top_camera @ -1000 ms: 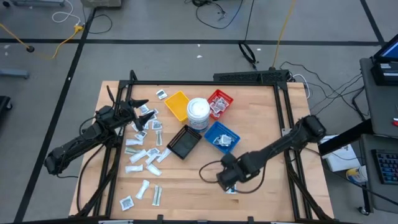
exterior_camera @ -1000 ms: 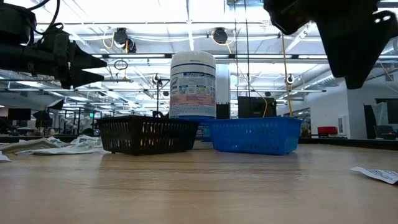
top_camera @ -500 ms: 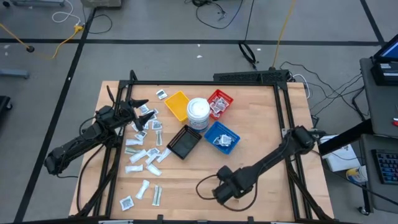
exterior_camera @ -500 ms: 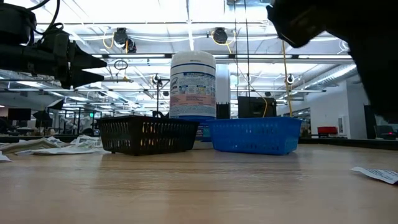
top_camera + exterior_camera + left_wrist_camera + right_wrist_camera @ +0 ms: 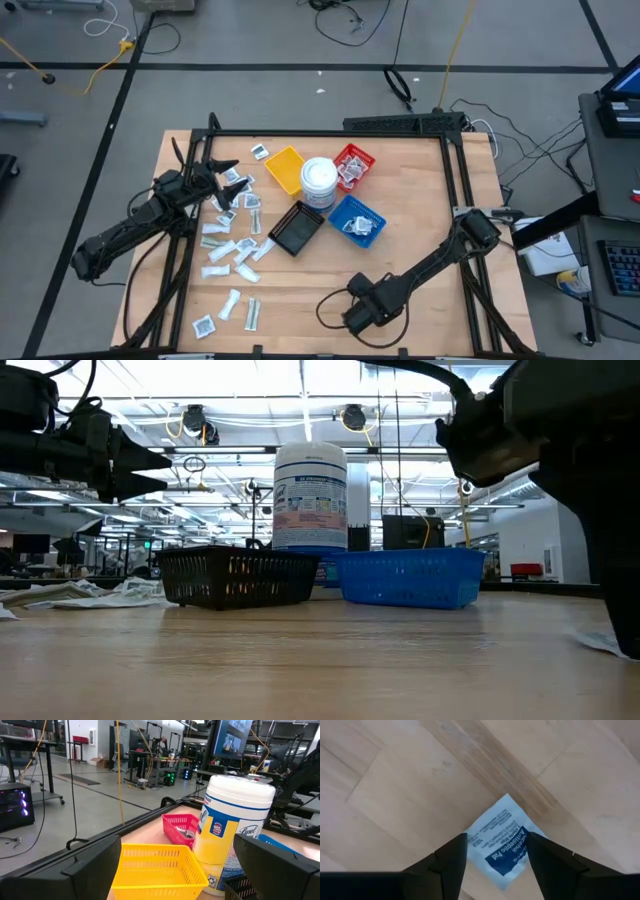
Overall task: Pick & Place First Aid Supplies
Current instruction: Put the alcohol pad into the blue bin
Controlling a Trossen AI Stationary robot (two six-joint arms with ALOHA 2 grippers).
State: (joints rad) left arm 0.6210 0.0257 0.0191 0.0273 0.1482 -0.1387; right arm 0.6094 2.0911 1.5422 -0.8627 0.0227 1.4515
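Straddling a white packet [image 5: 503, 837] on bare wood near the table's front edge, right gripper [image 5: 497, 857] jaws spread.

A white tub [image 5: 319, 181] stands among yellow [image 5: 285, 169], red [image 5: 353, 164], blue [image 5: 356, 220] and black [image 5: 296, 229] trays.

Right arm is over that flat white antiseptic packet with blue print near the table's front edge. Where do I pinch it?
Come straight down. The flat white antiseptic packet lies flat on the bare wooden table, already between the right gripper fingers, so probably pinch across its short width at the middle.
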